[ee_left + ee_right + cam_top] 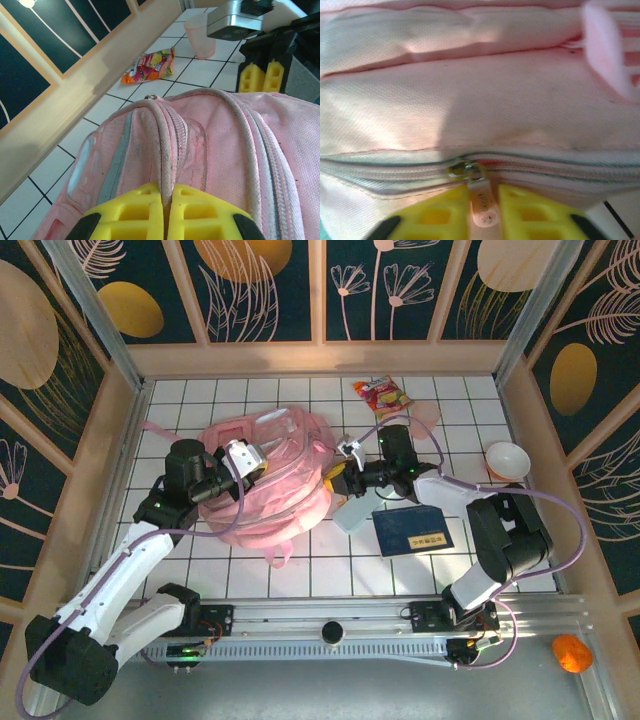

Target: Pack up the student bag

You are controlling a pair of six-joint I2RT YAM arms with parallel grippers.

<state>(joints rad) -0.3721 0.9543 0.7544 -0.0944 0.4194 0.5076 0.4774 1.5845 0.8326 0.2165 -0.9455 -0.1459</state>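
Judging by what is lying loose, packing is hardly getting under way: the student bag (268, 490) is slumping on the tiled table (250, 575) between the two arms, and nothing is visibly going into it yet. The left gripper (166, 212) is clamping fully shut on a raised fold of pink fabric beside a zip line, the cloth bunching up just ahead of its fingers (197, 212). The right gripper (483, 195) is pinching the zipper pull (482, 207), the tab sitting squarely between its fingers, with the slider (465, 170) just beyond the tips; that zip is lying closed on either side, so opening the bag is probably the step in hand. Waiting to go in, all on the far side of the right fingers from the bag: a dark blue booklet (412, 530) and a pale blue item (350, 512) close behind them, a snack packet (382, 395) and a pink cup (424, 416) farther off, and a white bowl (507, 460) well apart. Standing in the way: soft fabric is sagging around both sets of fingers, so the mouth is likely needing to be held apart before anything slides inside.
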